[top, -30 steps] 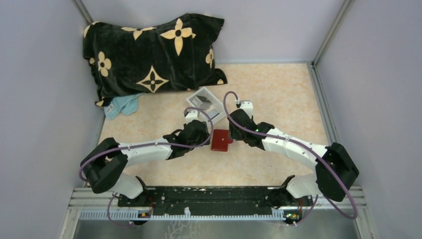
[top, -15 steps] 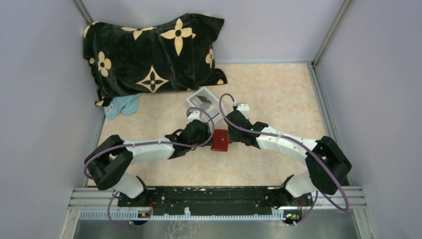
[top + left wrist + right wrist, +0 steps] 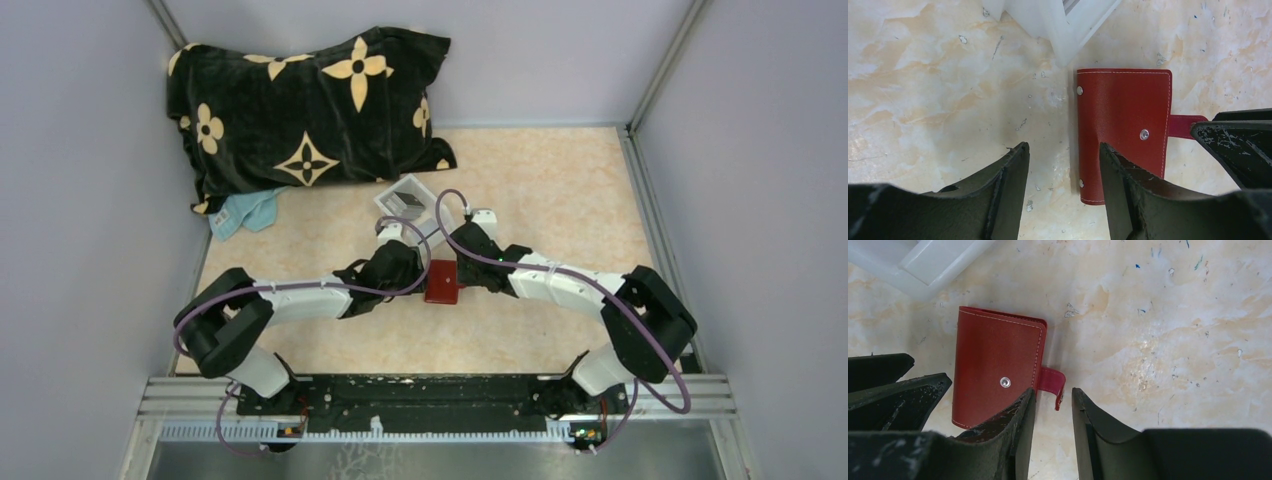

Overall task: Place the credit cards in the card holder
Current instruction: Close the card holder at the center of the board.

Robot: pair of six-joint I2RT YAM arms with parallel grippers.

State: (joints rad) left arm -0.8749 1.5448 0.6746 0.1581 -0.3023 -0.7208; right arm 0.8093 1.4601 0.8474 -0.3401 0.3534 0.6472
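Desk (image 3: 560, 180): beige marbled top, walled by grey panels on the left, far and right sides.
Pillow (image 3: 305, 105): black with tan flower shapes, filling the desk's far left corner.
Cloth (image 3: 245, 212): light blue, crumpled, tucked against the pillow's near edge close to the desk's left edge.
Left arm (image 3: 300, 300): white and black, reaching from the near left corner toward the middle of the desk.
Left claw (image 3: 1063, 152): released, its jaws wide apart with bare desk and the card holder's left edge showing between them. It hangs at the card holder's left side, and its right-hand finger overlaps the holder in the wrist view. I cannot tell whether they touch.
White tray (image 3: 410, 200): a small plastic tray, turned at an angle, just beyond the desk's middle toward the far edge.
Credit cards (image 3: 408, 199): grey and dark flat pieces lying inside the white tray, too small to count.
Card holder (image 3: 1123, 125): red with pale stitching, folded shut, snap stud facing up. It lies flat near the desk's middle, just on the near side of the tray, with its strap tab sticking out on its right.
Right claw (image 3: 1053, 395): not clenched. The jaws stand a narrow gap apart with the strap tab between the fingertips, and I cannot tell whether the pads touch it.
Right arm (image 3: 580, 290): reaching in from the near right corner.
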